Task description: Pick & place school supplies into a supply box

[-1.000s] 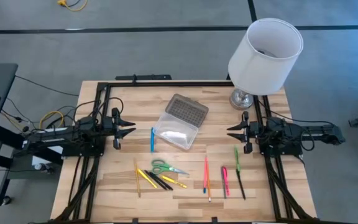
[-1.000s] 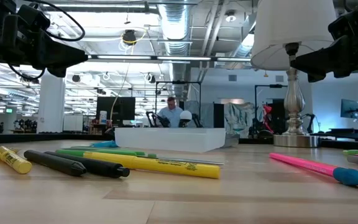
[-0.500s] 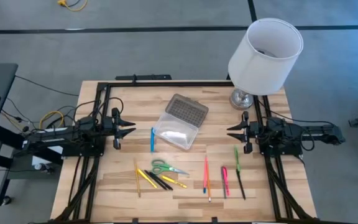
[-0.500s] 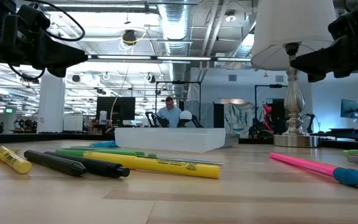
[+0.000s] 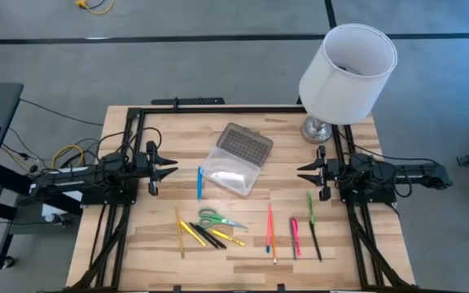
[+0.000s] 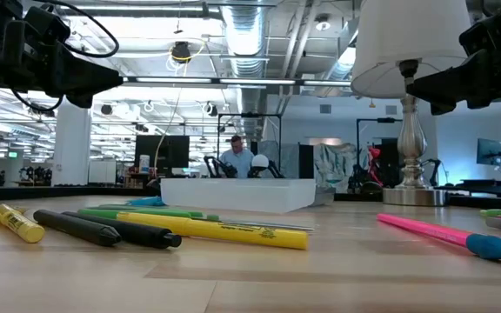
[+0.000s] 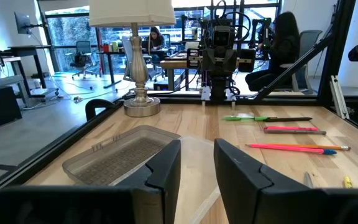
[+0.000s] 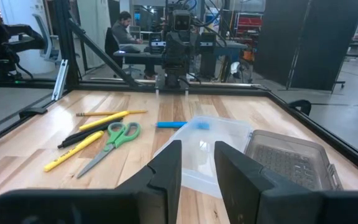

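The supply box point(image 5: 233, 171) is a clear case lying open in the middle of the table, its grey dotted lid point(image 5: 245, 145) folded back toward the far side. A blue pen point(image 5: 199, 182) lies to its left. Green-handled scissors point(image 5: 218, 219) and yellow and black pens point(image 5: 206, 234) lie near the front edge. Pink and red pens point(image 5: 269, 230), a pink marker point(image 5: 295, 236), a green pen point(image 5: 309, 207) and a black pen point(image 5: 316, 242) lie front right. My left gripper point(image 5: 166, 167) hovers open left of the box. My right gripper point(image 5: 306, 171) hovers open to the right of it.
A lamp with a white shade point(image 5: 347, 69) stands on its metal base point(image 5: 316, 129) at the far right corner, close behind my right arm. A black frame point(image 5: 218, 108) runs along the table's far edge and sides. People sit at desks in the room beyond.
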Robot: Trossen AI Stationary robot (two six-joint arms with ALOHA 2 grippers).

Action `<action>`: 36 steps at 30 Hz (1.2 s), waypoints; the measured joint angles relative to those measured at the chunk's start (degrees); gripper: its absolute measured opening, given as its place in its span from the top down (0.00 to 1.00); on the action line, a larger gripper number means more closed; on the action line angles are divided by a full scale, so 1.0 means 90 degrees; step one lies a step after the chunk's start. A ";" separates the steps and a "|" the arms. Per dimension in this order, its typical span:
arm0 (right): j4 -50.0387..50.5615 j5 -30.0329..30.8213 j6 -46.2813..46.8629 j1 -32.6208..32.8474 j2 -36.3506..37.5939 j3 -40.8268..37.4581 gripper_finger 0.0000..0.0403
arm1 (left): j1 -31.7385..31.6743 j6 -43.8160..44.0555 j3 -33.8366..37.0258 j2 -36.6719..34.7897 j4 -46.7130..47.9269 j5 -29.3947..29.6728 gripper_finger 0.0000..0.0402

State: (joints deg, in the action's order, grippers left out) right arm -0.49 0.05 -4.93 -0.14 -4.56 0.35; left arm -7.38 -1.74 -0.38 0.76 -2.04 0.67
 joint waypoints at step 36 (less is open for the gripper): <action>-0.1761 0.0008 0.0777 0.0014 0.0007 -0.0001 0.77 | 0.0005 0.1736 0.0000 0.0000 -0.0053 -0.0316 0.77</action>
State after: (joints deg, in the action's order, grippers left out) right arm -16.35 0.12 2.07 -0.01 -4.49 0.34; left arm -7.33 13.89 -0.38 0.75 -2.52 -2.17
